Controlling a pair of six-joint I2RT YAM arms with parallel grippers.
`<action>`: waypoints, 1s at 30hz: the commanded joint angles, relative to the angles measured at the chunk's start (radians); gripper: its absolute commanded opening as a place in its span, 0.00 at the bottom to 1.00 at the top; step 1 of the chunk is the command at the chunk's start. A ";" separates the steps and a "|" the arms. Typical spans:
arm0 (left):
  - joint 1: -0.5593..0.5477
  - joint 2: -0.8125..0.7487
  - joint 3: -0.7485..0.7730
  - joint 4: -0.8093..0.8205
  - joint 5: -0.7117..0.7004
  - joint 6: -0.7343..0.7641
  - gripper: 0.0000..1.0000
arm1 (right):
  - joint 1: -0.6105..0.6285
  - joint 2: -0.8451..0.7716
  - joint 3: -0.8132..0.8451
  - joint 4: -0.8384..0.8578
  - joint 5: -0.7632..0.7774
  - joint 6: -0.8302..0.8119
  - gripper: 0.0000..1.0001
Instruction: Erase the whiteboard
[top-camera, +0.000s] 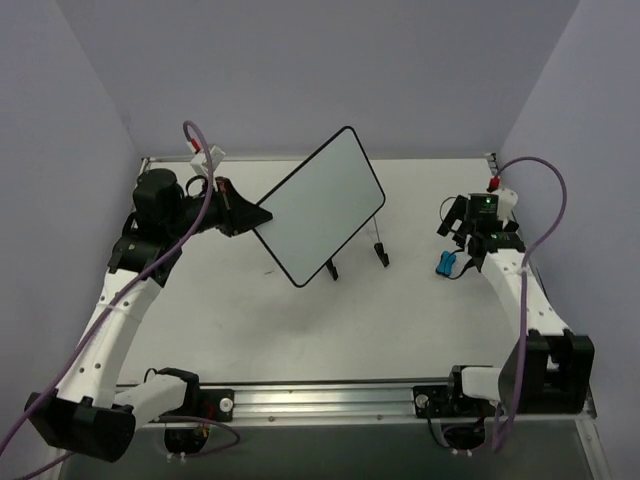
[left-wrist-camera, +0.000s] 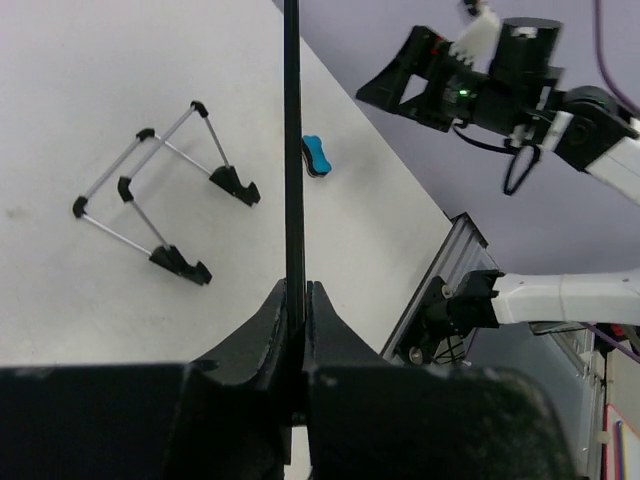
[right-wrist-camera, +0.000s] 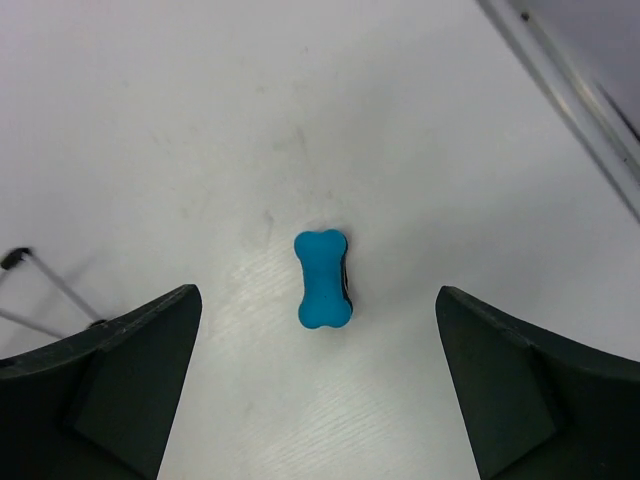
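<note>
My left gripper (top-camera: 255, 217) is shut on the left edge of the whiteboard (top-camera: 320, 205) and holds it tilted above the table; its face shows plain white. In the left wrist view the board (left-wrist-camera: 293, 150) shows edge-on as a thin black line between the closed fingers (left-wrist-camera: 296, 300). The small blue bone-shaped eraser (top-camera: 446, 264) lies on the table at the right. My right gripper (top-camera: 462, 232) hovers above it, open and empty; in the right wrist view the eraser (right-wrist-camera: 323, 277) lies between and ahead of the wide-apart fingers.
A wire stand with black feet (top-camera: 355, 260) stands on the table under the board, also in the left wrist view (left-wrist-camera: 160, 190). The metal rail (top-camera: 330, 398) runs along the near edge. Purple walls close in the back and sides.
</note>
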 joint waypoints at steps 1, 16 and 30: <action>-0.002 0.131 0.144 0.262 0.152 0.060 0.02 | 0.002 -0.168 0.045 -0.076 0.062 0.017 1.00; -0.029 0.625 0.537 -0.025 0.465 0.482 0.02 | 0.018 -0.473 0.148 -0.220 0.000 -0.017 1.00; -0.046 0.817 0.596 -0.123 0.442 0.640 0.02 | 0.101 -0.489 0.148 -0.231 0.039 -0.038 1.00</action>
